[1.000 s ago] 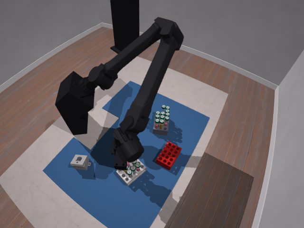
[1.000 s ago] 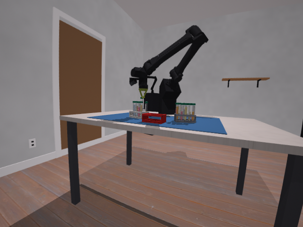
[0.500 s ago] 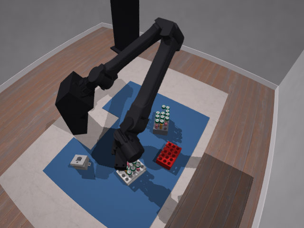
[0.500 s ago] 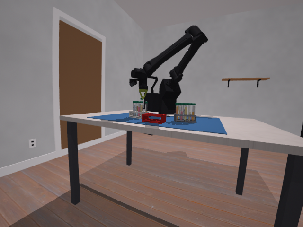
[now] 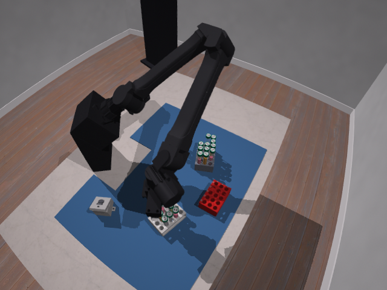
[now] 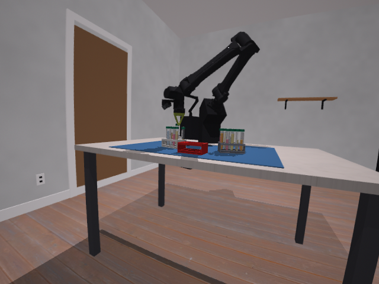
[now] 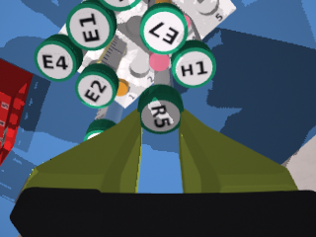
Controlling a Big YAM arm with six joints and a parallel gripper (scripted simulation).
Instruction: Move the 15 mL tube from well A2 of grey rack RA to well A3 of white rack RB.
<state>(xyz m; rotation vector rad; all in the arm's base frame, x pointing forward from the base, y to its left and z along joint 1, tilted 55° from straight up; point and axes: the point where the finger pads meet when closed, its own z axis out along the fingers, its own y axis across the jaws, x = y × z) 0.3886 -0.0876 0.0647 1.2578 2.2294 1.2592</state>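
Note:
In the wrist view my gripper (image 7: 160,118) is shut on the green-capped 15 mL tube marked R5 (image 7: 160,113), with one olive finger on each side of its cap. The tube stands upright at the near edge of the white rack RB (image 7: 148,46), next to the tubes H1 (image 7: 194,67) and E2 (image 7: 98,87). Its lower end is hidden, so I cannot tell which well it is in or how deep. In the top view the wrist covers the gripper above rack RB (image 5: 166,218). The grey rack RA (image 5: 205,154) stands further back, full of tubes.
The red rack QR (image 5: 214,197) stands empty between the two racks, to the right. The DONE button box (image 5: 101,205) sits on the blue mat left of rack RB. Several other capped tubes crowd rack RB close around the fingers.

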